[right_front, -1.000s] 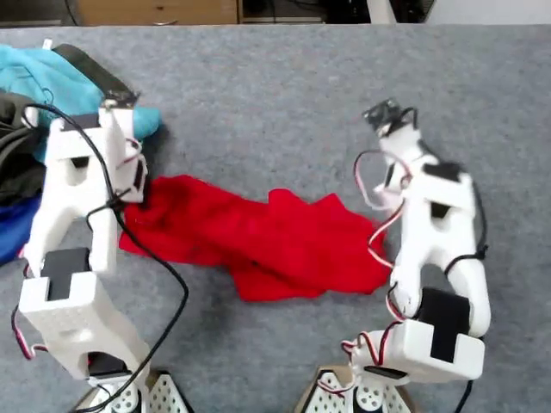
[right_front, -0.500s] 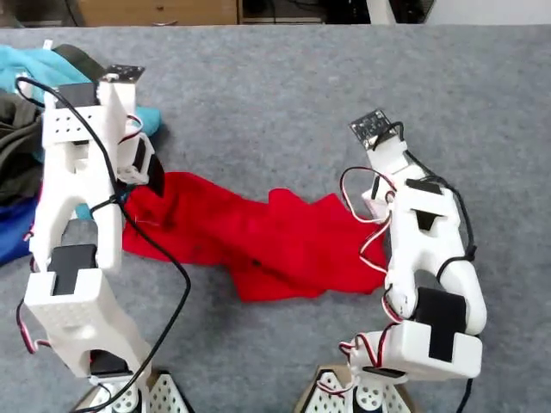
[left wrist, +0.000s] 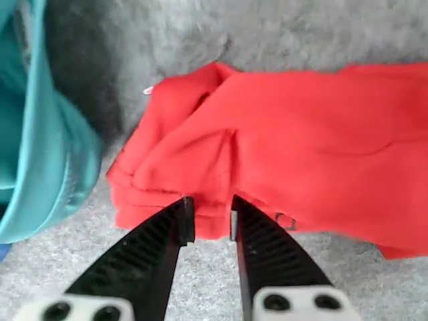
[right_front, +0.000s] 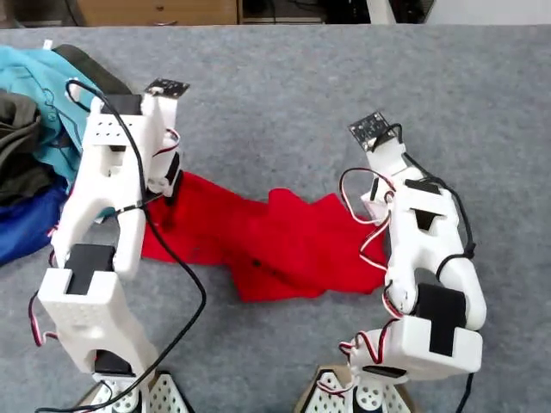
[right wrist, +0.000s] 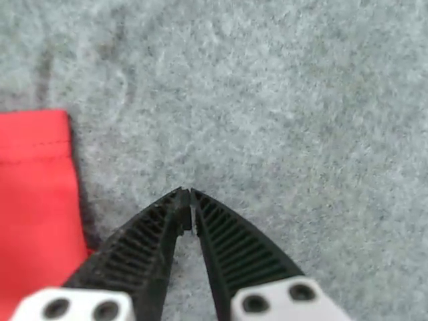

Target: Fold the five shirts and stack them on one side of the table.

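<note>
A red shirt (right_front: 275, 241) lies crumpled across the middle of the grey table. My left gripper (right_front: 170, 182) is at the shirt's left end. In the left wrist view its jaws (left wrist: 210, 219) are part open above the red shirt (left wrist: 301, 134), with nothing in them. My right gripper (right_front: 368, 200) hangs at the shirt's right end. In the right wrist view it (right wrist: 188, 200) is shut with nothing in it, over bare felt just beside the red shirt's hem (right wrist: 33, 187).
A heap of other shirts sits at the table's left edge: teal (right_front: 39, 73), dark grey (right_front: 21, 146) and blue (right_front: 26, 224). The teal one (left wrist: 40, 134) lies close to my left gripper. Grey felt (right_front: 284, 103) stretches open behind and to the right.
My left arm has swung to the right, over the shirt's left end. The right arm shifted slightly towards the shirt and then held still.
</note>
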Robot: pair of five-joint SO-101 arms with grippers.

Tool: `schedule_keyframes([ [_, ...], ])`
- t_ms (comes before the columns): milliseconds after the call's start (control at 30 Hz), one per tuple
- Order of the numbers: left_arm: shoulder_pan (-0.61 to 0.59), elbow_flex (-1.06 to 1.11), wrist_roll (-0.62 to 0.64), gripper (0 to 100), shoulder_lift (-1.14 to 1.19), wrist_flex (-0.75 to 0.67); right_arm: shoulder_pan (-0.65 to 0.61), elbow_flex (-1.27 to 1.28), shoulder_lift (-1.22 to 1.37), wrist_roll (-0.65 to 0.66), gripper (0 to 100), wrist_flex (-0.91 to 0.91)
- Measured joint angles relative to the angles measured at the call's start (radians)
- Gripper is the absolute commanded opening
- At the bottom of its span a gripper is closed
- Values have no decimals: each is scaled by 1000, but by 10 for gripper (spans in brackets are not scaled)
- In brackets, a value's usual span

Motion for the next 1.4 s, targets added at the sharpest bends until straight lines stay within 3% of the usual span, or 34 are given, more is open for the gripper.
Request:
schedule_keyframes([
  [367, -49, -28, 0, 97, 0, -15, 0, 0, 0, 0, 2, 0],
  [1000, -44, 130, -133, 98, 0, -98, 0, 0, 2, 0, 2, 0],
  [1200, -44, 130, -186, 202, 0, -72, 0, 0, 2, 0, 2, 0],
  [1400, -44, 130, -190, 199, 0, -72, 0, 0, 2, 0, 2, 0],
])
